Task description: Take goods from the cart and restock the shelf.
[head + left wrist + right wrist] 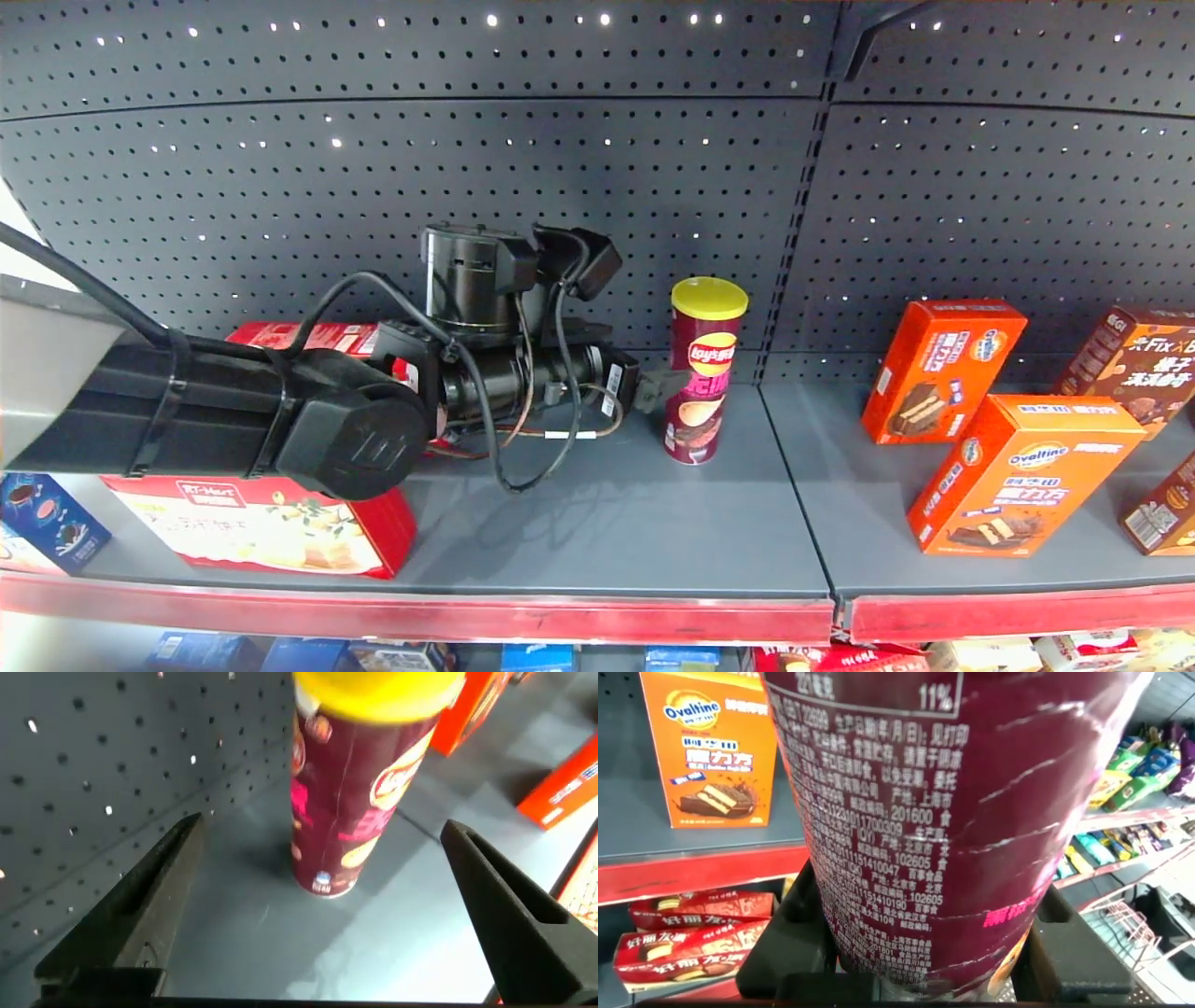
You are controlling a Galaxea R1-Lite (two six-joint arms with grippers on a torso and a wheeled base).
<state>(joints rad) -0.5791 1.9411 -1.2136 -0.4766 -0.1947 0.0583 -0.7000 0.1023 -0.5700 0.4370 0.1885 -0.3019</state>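
Can (707, 373) by back panel (373, 187), left end effector (322, 826) released beside it, right end effector (936, 938) grasping second can (952, 812)

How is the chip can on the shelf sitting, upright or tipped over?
Upright: the chip can stands on its base on the shelf, with its yellow lid facing up.
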